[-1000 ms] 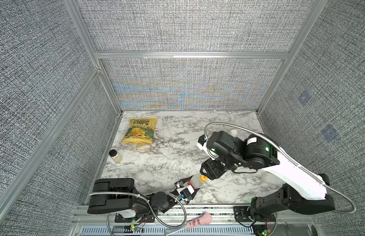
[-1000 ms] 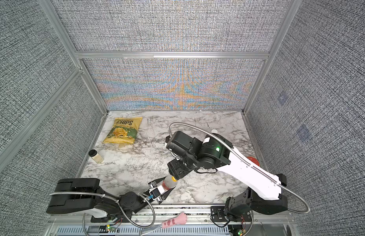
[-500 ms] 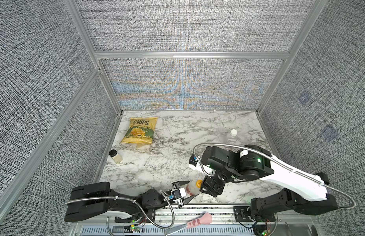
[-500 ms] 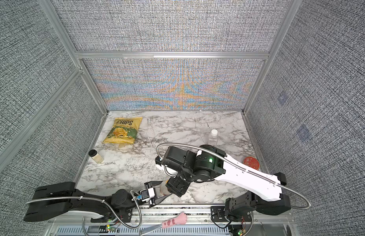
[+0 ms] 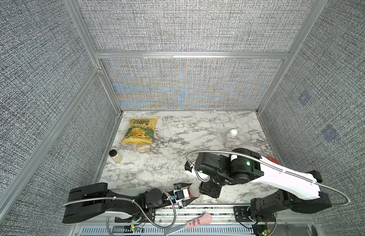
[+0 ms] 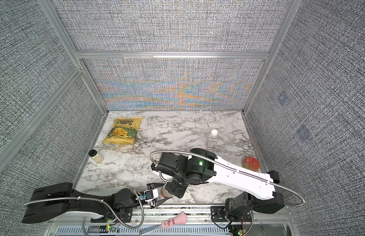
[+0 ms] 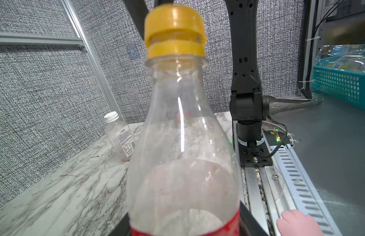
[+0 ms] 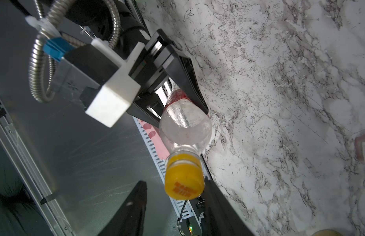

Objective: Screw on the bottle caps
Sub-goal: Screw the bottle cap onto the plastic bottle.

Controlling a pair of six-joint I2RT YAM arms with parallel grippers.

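Note: within the last second both arms have pulled back to the front edge of the table (image 5: 177, 147), and the work has come with them. My left claw (image 8: 183, 115) is still clamped low on the red-label bottle (image 7: 183, 143), at the label. The bottle tips away from this claw, its neck reaching toward my right claw (image 8: 175, 179). The right claw has followed the neck and narrowed its jaws during the move. It now straddles the orange-yellow cap (image 7: 174, 18), which sits right between its fingertips. One finger (image 8: 216, 204) lies against the cap's side, while the other finger (image 8: 132, 208) shows a clear gap. So the right claw stands open around the cap, not yet gripping it. From the left wrist, a strip of neck shows between the cap and the ring (image 7: 175, 50) below it. That view is soft, but I judge the cap started and not yet wound down fully. My reading is that this is a fresh bite for another turn. The jaws must finish closing squarely before any twist, and my left claw must keep the bottle from spinning. The pink-tinted bottle (image 5: 230, 140) stands upright on the table well beyond my right claw, now uncovered by that arm. Its white cap (image 5: 233, 131) is on the neck, but I cannot tell whether it is tight.
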